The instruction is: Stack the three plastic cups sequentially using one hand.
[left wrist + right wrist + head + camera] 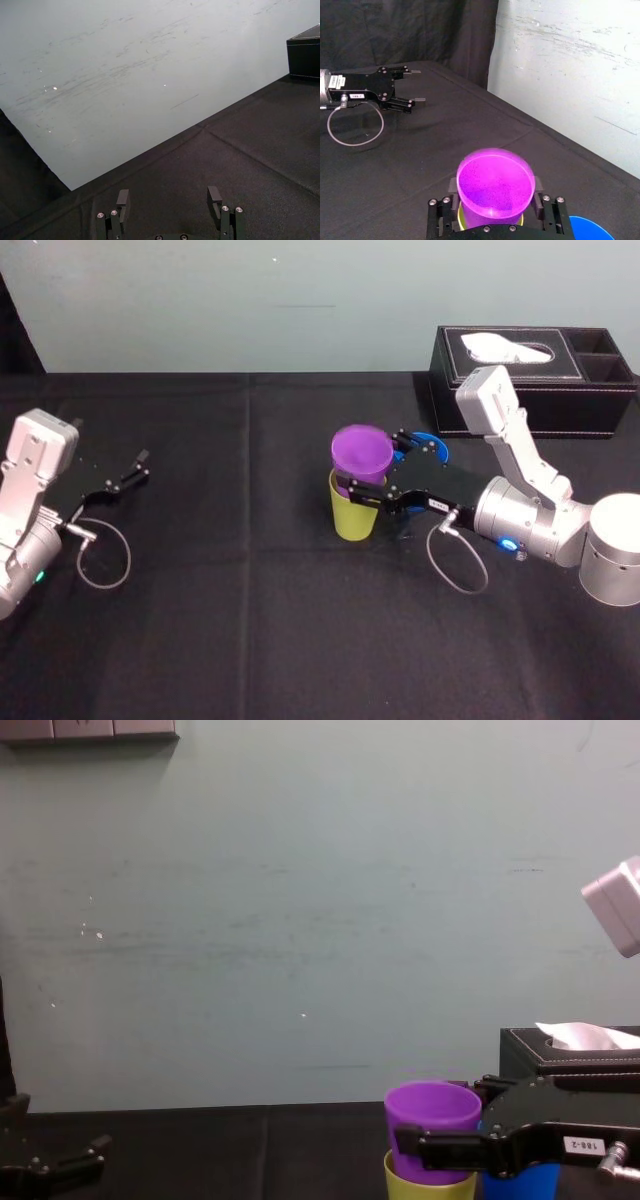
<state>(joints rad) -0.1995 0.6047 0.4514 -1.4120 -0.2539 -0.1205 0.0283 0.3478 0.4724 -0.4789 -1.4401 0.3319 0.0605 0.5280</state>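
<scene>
Purple tapered plastic cup (360, 452), likely light, slick and squashable, is clamped mid-wall by right hand (372, 466), part-nested in yellow-green plastic cup (354, 518) beneath. Bright blue plastic cup (430, 448) just beyond. Left hand (140, 466) parked open, well apart.

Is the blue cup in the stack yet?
No, the blue cup stands alone behind the right gripper, which holds the purple cup in the yellow-green cup.
</scene>
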